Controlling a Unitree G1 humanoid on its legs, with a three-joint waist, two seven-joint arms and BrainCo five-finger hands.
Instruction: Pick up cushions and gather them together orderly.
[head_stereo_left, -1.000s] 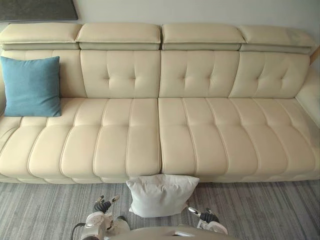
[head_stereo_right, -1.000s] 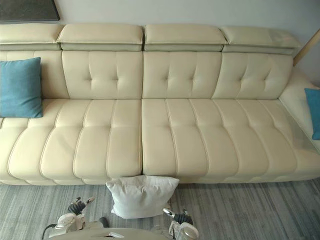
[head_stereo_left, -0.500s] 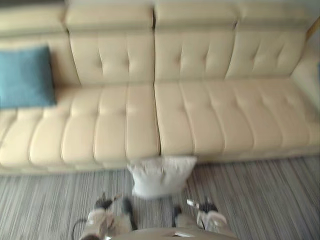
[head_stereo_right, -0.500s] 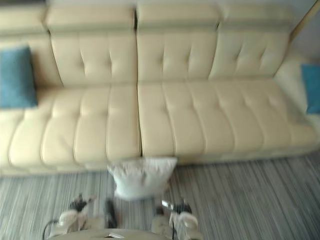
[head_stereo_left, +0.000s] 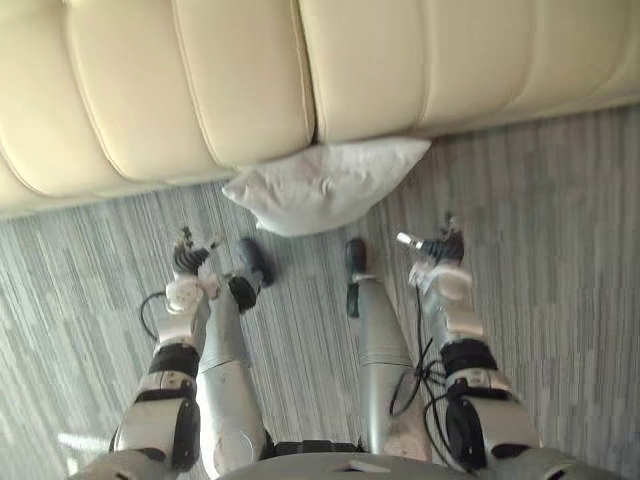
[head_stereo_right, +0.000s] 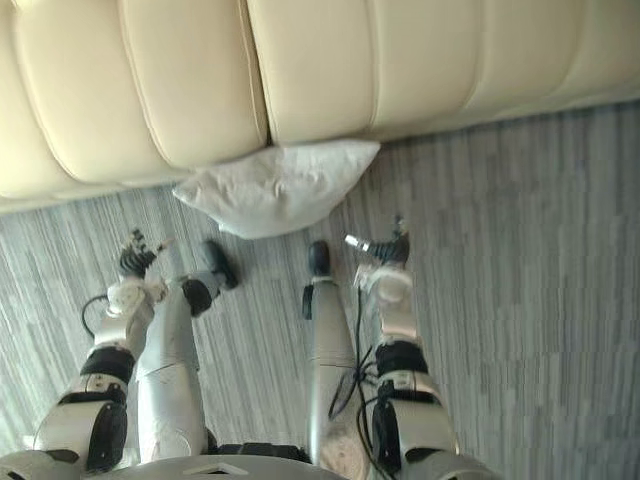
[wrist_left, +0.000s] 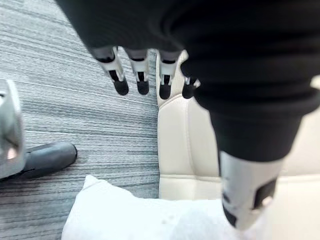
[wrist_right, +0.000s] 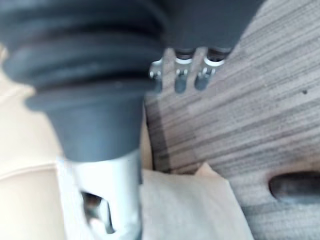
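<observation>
The white cushion lies on the grey carpet, pressed against the sofa's front edge, with the left hand and right hand near it, all 2 loosely spread, touching nothing.

We see bright, even, diffuse light. Soft sheen on the sofa, no hard glare. Faint shadow under the white cushion. One brighter patch on the carpet, near left.
</observation>
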